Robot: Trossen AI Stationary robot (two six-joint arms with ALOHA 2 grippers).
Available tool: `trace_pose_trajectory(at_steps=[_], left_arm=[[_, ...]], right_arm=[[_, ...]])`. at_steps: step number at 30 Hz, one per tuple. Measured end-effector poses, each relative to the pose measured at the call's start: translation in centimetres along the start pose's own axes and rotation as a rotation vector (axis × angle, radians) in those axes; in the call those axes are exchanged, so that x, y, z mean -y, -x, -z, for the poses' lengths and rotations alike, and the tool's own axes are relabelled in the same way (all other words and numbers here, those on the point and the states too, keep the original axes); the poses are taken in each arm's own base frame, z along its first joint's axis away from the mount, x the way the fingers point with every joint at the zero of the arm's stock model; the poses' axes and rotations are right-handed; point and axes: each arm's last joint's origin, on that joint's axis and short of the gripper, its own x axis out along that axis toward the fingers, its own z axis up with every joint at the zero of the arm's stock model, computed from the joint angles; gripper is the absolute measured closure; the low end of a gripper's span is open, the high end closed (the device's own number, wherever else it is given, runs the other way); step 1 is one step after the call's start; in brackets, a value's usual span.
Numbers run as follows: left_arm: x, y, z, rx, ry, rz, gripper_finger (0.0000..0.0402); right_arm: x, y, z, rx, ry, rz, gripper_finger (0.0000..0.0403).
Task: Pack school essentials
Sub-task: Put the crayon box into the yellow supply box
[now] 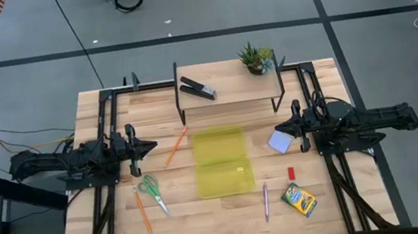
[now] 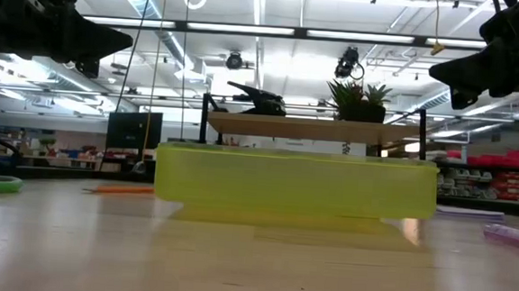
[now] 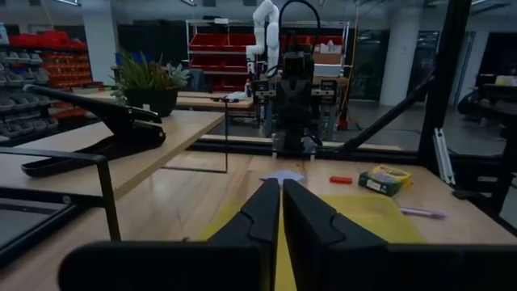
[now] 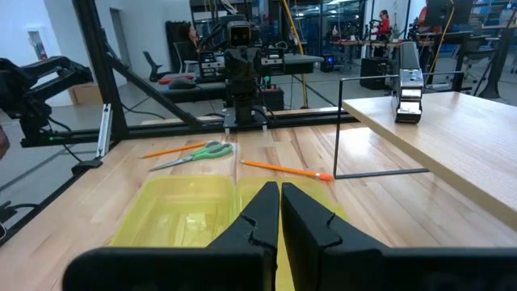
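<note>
The open yellow case [image 1: 221, 162] lies flat in the middle of the table [image 1: 110, 227], both halves spread, so that either arm can drop things into it from its own side. Nothing appears to be in it yet; judging by that, the packing has not begun.

The essentials are scattered around it, all apart from the case. To its left lie one orange pencil [image 1: 176, 145], angled toward the case, the green-handled scissors [image 1: 152, 191], and a second pencil [image 1: 142, 210] near the front edge. To its right are the pale blue notepad [image 1: 279, 142], just beside the right gripper, the red eraser [image 1: 290, 172], the purple pen [image 1: 265, 201], and the crayon box [image 1: 299, 200]. This split suits a division of labour, each arm taking its own side.

The black stapler [image 1: 198, 88] and potted plant [image 1: 255, 57] sit on the raised shelf [image 1: 230, 94] at the back (set apart, and probably not meant for packing).

The left gripper [image 1: 151, 147] and right gripper [image 1: 271, 134] hover level at either side of the case, facing each other. Each wrist view shows its own fingers pressed together, holding nothing.
</note>
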Motion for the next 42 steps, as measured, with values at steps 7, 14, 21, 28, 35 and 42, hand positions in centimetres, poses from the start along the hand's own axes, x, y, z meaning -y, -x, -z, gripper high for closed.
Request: trace_pose_trajectory(at_steps=[7, 14, 21, 28, 35, 42], left_arm=[[0.0, 0.0, -0.4, 0.039, 0.084, 0.002, 0.0372], [-0.2, 0.1, -1.6, 0.175, 0.416, -0.03, 0.0367], [-0.3, 0.1, -1.5, 0.171, 0.441, -0.062, 0.0377], [-0.3, 0.1, -1.5, 0.171, 0.408, -0.065, 0.0373], [-0.3, 0.1, -1.5, 0.171, 0.407, -0.065, 0.0366], [-0.3, 0.1, -1.5, 0.171, 0.407, -0.065, 0.0374]], right_arm=[[0.1, 0.0, -0.2, 0.019, -0.014, 0.023, 0.038], [0.5, 0.1, -1.1, 0.15, -0.326, 0.157, 0.038], [1.1, 0.3, -1.1, 0.253, -0.62, 0.368, 0.038], [1.2, 0.3, -1.1, 0.299, -0.799, 0.368, 0.038], [0.9, -0.1, -0.7, 0.23, -0.945, 0.278, 0.038], [0.5, -1.3, 0.3, 0.037, -1.011, 0.207, 0.038]])
